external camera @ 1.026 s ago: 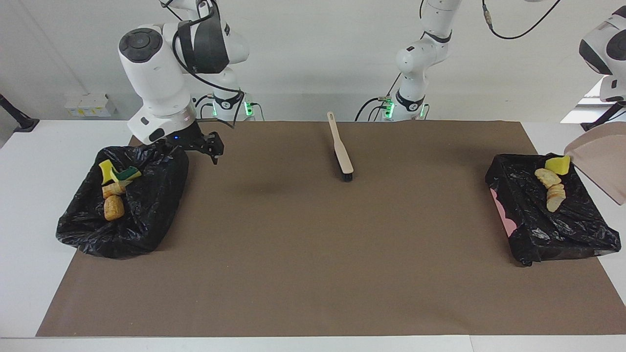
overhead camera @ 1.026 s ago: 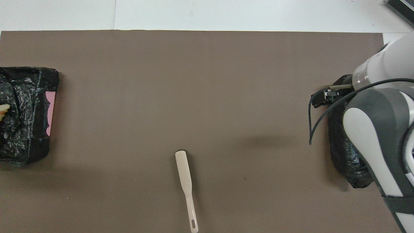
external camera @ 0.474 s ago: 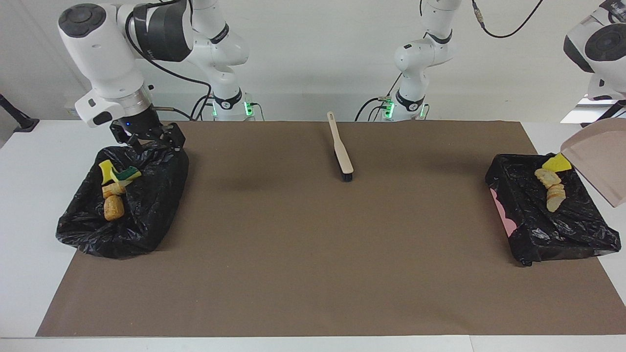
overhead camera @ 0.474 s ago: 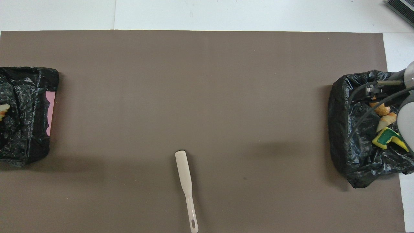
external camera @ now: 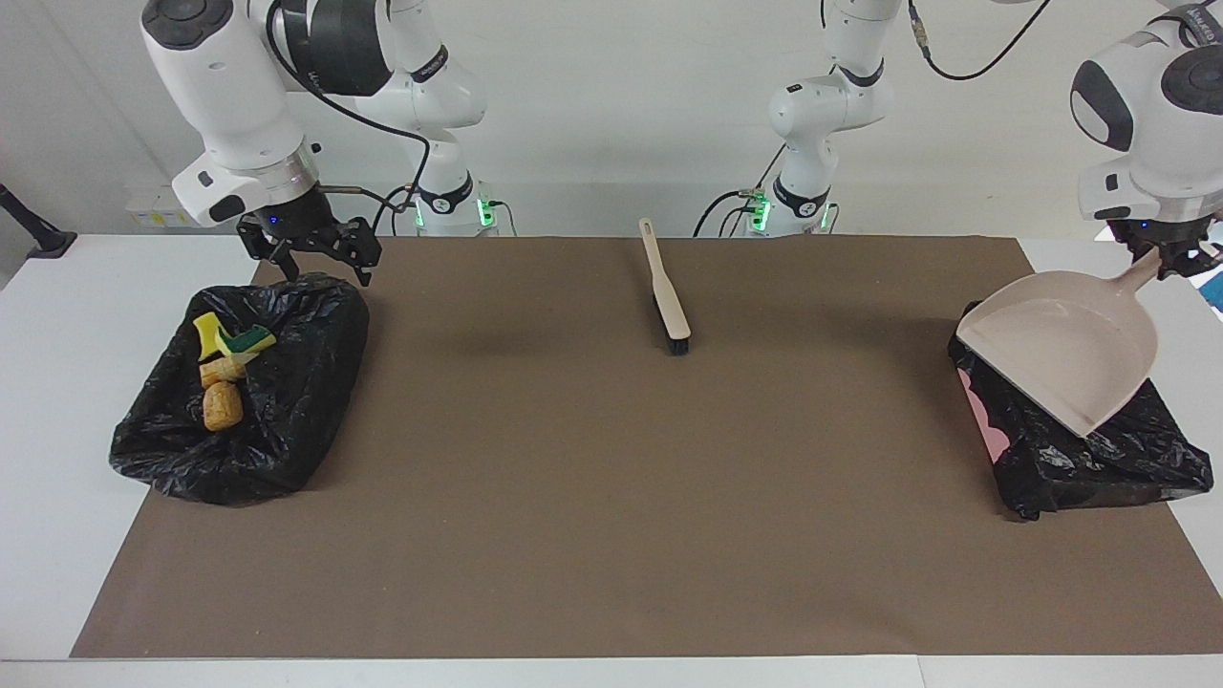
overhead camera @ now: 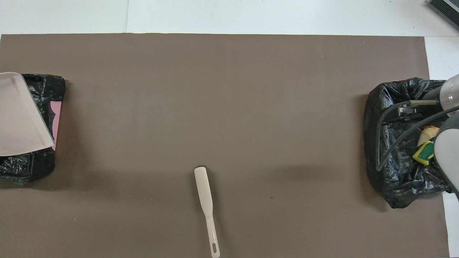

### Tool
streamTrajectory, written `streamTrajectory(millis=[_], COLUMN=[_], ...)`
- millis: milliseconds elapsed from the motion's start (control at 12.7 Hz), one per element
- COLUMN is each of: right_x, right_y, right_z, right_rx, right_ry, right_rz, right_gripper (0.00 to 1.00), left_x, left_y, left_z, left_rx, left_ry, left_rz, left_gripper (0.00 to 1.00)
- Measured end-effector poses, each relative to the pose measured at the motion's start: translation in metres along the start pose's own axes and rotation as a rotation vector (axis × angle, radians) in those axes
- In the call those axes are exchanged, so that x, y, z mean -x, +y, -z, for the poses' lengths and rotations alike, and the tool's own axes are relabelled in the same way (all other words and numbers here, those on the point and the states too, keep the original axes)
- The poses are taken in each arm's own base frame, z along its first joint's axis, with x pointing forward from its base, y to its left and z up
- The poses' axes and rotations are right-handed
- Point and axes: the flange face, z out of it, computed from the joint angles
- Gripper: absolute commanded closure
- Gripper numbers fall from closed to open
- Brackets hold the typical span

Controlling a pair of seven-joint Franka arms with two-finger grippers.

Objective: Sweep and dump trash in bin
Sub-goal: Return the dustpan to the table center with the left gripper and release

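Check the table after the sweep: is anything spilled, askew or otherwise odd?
Nothing is spilled on the brown mat. One oddity: the bin at the left arm's end shows a pink patch where its black liner fails to cover the side. The brush lies slightly askew near the robots.

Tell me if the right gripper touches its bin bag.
Apart: the facing view shows the right gripper raised, with bare table showing between it and the bin bag.

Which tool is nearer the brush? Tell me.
Right. The right tool hangs over its bin's rim; the left tool, holding the dustpan, is farther from the brush.
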Motion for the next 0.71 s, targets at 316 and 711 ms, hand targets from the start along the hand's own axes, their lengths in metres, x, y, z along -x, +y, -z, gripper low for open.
streamTrajectory(millis=[316,711], right_x=[0.002,0.009], right_y=[-0.013,-0.018], right_z=[0.001,0.009], right_rx=[0.000,-0.001], right_ry=[-0.001,-0.007], right_rz=[0.023,0.037], right_gripper=[0.00,0.00], left_x=[-0.099,-0.229], left_y=[0.054,0.130], left_z=[0.015,0.043], left_rx=[0.146,0.292], left_ry=[0.110,0.210], left_rz=[0.215,0.511], left_gripper=[1.00,1.00])
